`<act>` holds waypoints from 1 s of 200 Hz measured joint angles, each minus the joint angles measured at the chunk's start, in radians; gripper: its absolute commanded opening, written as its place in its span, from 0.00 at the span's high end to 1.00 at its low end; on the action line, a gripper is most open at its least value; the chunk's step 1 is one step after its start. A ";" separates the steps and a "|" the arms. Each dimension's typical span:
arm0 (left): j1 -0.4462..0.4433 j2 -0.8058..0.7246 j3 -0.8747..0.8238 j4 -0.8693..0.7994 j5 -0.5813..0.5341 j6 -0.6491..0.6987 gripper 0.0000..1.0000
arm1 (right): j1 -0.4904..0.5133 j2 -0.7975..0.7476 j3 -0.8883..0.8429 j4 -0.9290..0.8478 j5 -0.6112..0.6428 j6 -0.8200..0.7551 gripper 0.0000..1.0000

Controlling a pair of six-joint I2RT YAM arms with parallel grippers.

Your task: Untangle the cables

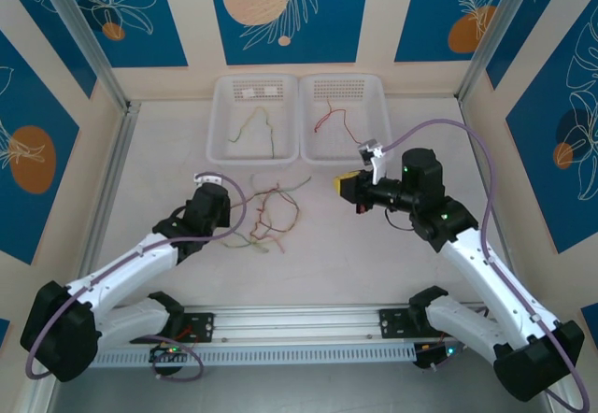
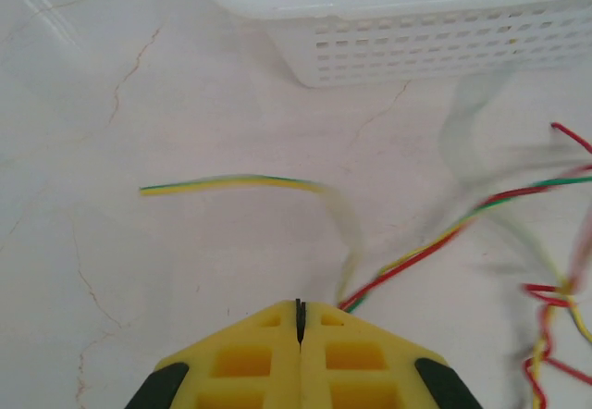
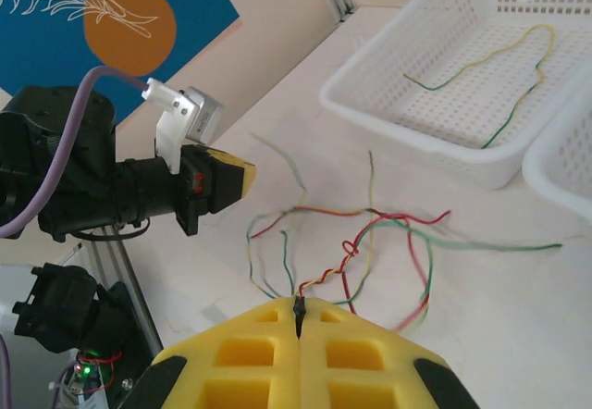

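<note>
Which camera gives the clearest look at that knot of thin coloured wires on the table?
Right wrist: the tangled cables lie spread out and sharp. Top external shows the tangled cables whole but small; left wrist catches a few blurred strands.

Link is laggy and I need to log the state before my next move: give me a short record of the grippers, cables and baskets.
left gripper: pads closed; red-green wire runs to its tip, pinch not confirmable
right gripper: pads closed; twisted red-yellow wire lies well beyond its tip
cables: red, green and yellowish, tangled on the table between the grippers
left basket: one yellow-green wire inside
right basket: one red wire inside
</note>
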 measured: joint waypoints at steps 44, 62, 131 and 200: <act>0.000 0.002 0.000 0.012 0.024 0.004 0.84 | 0.049 0.184 -0.029 0.079 0.031 0.058 0.49; 0.000 0.021 0.002 0.018 0.047 0.021 0.65 | 0.085 0.270 -0.030 0.103 0.062 0.083 0.47; 0.001 0.155 0.018 0.065 0.143 0.035 0.36 | 0.106 0.723 0.142 0.122 0.168 0.203 0.36; 0.002 0.186 0.029 0.114 0.267 0.065 0.10 | 0.144 0.958 0.332 0.118 0.172 0.225 0.36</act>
